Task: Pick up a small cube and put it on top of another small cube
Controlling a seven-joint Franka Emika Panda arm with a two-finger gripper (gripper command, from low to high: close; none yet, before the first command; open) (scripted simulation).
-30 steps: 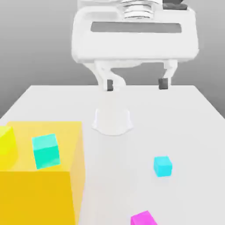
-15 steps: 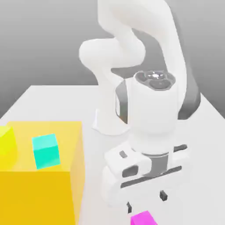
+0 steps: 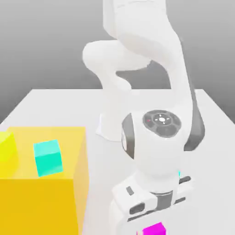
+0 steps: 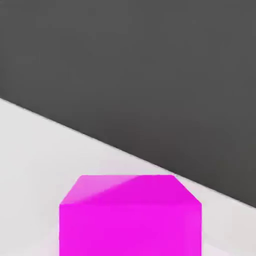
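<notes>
**Grasp made at the table's near edge; lift and stacking still ahead**

The white Panda arm (image 3: 147, 69) is folded low over the near edge of the white table (image 3: 55, 103), its hand pressed down around the magenta-pink cube (image 3: 154, 229). The gripper (image 3: 153, 225) reads as clenched on that cube, which sits on the tabletop close under the hand camera. So the pick looks secured but not raised; the carry and the placing on a second cube remain.

The likely target, a small cyan cube (image 3: 180, 175), barely peeks past the wrist. On the exterior view's left stands a huge orange-yellow block (image 3: 41, 193), bearing a teal cube (image 3: 47, 157) and a yellow cube (image 3: 6, 146).

The tabletop is plain, matte white. Behind it is a featureless grey backdrop.
</notes>
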